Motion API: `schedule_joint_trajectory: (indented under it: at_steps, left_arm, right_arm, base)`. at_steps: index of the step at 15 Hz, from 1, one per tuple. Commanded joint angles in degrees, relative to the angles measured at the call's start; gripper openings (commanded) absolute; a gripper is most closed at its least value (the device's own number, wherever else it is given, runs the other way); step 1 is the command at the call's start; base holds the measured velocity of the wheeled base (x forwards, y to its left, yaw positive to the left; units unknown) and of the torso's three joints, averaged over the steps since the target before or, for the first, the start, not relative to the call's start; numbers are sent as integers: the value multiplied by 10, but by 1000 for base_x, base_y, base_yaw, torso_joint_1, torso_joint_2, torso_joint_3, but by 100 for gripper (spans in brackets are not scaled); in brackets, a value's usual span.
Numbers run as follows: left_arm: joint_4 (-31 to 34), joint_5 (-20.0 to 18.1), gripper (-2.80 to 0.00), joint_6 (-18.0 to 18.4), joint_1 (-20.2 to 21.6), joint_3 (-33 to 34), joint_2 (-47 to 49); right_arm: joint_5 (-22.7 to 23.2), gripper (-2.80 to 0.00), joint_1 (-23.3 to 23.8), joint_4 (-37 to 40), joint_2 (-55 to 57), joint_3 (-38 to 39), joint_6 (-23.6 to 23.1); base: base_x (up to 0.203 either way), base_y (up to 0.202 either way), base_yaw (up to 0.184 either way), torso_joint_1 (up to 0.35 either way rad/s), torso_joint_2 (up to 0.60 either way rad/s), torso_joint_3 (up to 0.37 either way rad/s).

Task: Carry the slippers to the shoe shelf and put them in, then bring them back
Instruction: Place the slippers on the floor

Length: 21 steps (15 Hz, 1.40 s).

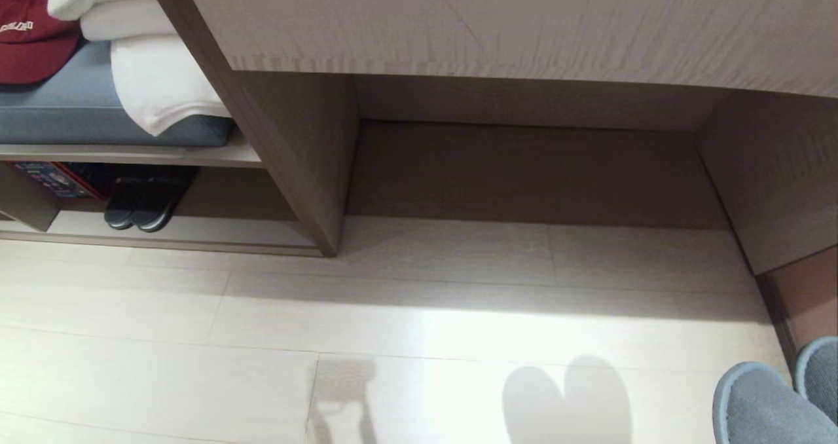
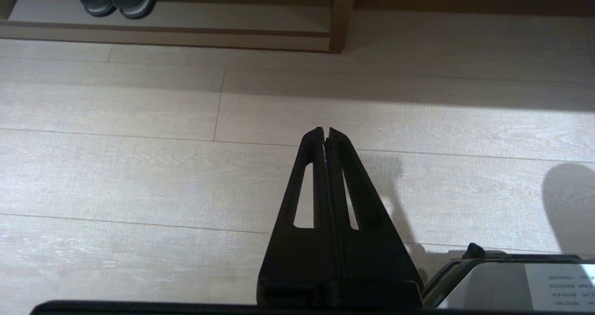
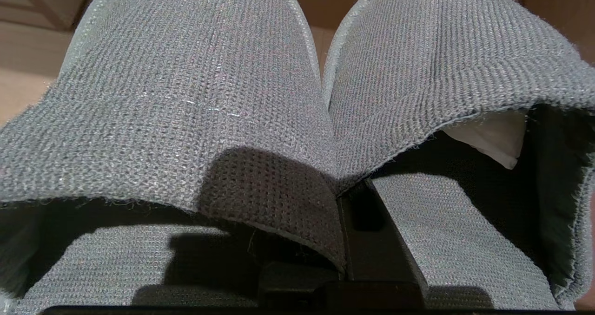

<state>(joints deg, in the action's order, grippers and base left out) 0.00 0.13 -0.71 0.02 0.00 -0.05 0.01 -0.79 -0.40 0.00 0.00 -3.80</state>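
Right wrist view, nearest you: right gripper (image 3: 341, 240) was clamped on the inner edges of the grey slippers (image 3: 297, 120), held side by side. Left gripper (image 2: 325, 134) hung closed, empty, above the floor (image 2: 139, 166). Farther off you had the shoe shelf (image 1: 288, 136), black slides (image 1: 141, 202) inside.

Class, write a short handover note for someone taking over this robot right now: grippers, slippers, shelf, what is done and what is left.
Right gripper: shut on the slippers, pinching both inner edges together; their toes show low at the head view's right edge.
Left gripper: shut, holding nothing, above bare floor.
Shoe shelf: ahead; the wide bay is unoccupied, black slides sit in the left bay.
Done: slippers picked up.
Left: place them in the shelf, then bring them back.
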Motion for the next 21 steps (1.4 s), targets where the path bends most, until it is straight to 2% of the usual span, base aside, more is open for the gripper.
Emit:
schedule_joint_trajectory:
  at_steps: [1,21]
  left_arm:
    - [0,0,-280,-1,0,1,0]
    - [0,0,-280,1,1,0,0]
  right_arm:
    - [-2,-280,-1,0,1,0,0]
    - [3,-280,0,0,1,0,-6]
  base:
    - [0,0,0,0,5,-203]
    - [0,0,0,2,3,-194]
